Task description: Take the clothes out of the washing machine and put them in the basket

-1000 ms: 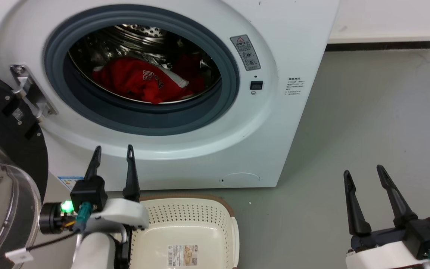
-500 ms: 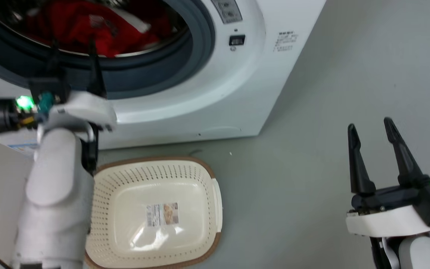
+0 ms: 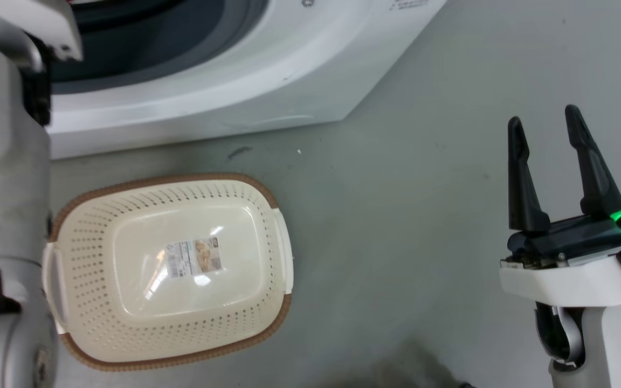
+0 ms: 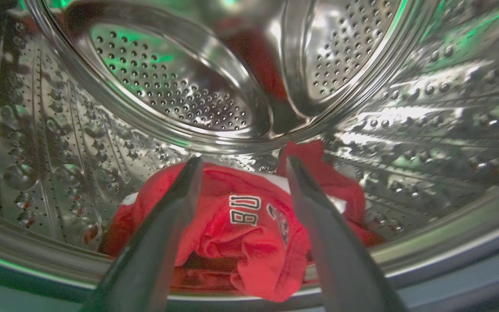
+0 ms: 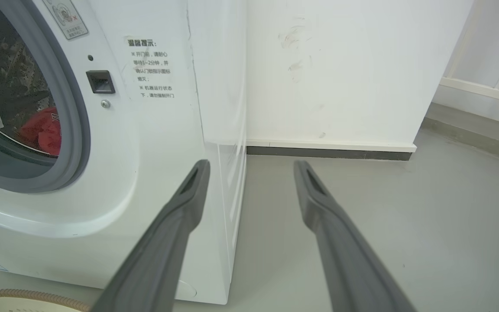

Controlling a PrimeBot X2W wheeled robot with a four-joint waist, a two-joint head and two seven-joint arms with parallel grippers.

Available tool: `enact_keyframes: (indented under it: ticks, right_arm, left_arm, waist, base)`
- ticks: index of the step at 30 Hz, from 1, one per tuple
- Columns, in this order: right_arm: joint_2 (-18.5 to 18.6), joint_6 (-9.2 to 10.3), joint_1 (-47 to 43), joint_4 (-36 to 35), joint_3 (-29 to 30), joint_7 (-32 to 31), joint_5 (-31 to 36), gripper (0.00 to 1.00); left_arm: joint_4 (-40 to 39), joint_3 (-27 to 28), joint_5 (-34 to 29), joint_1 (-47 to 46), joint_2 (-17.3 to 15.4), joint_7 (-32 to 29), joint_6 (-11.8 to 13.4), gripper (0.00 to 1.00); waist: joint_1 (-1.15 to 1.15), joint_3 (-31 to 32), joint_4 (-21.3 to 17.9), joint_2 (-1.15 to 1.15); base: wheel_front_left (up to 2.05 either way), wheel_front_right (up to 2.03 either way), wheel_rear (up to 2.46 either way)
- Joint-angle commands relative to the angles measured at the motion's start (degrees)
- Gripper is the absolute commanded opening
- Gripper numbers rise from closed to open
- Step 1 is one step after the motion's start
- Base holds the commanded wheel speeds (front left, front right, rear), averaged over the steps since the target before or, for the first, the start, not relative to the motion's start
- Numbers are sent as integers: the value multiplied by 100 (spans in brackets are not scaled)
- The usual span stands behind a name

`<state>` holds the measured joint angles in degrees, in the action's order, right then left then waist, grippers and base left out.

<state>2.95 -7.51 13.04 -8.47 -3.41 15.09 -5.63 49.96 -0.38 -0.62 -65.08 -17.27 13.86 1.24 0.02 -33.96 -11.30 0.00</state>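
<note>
Inside the drum (image 4: 180,86), the left gripper (image 4: 244,161) had come in from outside, fingers spread over the clothes (image 4: 241,229), nothing held; right gripper (image 3: 543,116) hung spread, idle; basket (image 3: 267,194) sat empty by the washer (image 3: 208,108); grasp looked next.

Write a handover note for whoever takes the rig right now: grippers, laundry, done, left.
Left gripper: open, nothing gripped, reaching into the perforated steel drum of the large white front-loading washing machine, pointed at the laundry.
Right gripper: open, empty, over the grey floor to the machine's right.
Red, white-trimmed fabric clothes: heaped at the drum's bottom.
Cream perforated plastic oblong basket: on the floor in front of the machine, empty.
Done: nothing moved yet.
Left: grip the clothes, pull them out, drop them in the basket.
</note>
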Motion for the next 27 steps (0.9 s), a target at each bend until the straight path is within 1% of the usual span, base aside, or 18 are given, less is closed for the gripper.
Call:
enact_keyframes:
  ticks: [1,3,10,15,20,23,27]
  right_arm:
    - [-14,4,134,-33,-4,12,-69,100]
    - [-13,4,191,-44,-2,12,-105,100]
    - [-13,4,370,-69,-70,12,-238,100]
    - [-13,4,419,-86,-72,12,-303,100]
    - [-13,4,465,-99,-24,12,-366,100]
    - [-13,4,478,-113,-20,12,-389,100]
    - [-13,4,492,-133,-22,12,-419,100]
  left_arm:
    - [165,-70,-91,-262,-111,-129,4,100]
    - [361,-149,-176,-587,-232,-265,-12,100]
    - [1066,-373,-334,-1498,-535,-881,-203,100]
    - [1495,-360,-257,-2005,-628,-1392,-256,100]
    - [1857,-392,-207,-2473,-663,-2059,-330,100]
    - [2037,-432,-205,-2673,-688,-2525,-350,100]
    - [2160,-447,-161,-2848,-689,-2990,-351,100]
  waist:
    - [-2,-310,-155,0]
    - [-2,-430,-190,0]
    - [-2,-740,-331,0]
    - [-2,-889,-408,0]
    - [-2,-1002,-452,0]
    - [-2,-1058,-464,0]
    - [-2,-1122,-479,0]
  base:
    - [0,0,0]
    - [0,0,0]
    - [0,0,0]
    - [0,0,0]
    - [0,0,0]
    - [0,0,0]
    - [0,0,0]
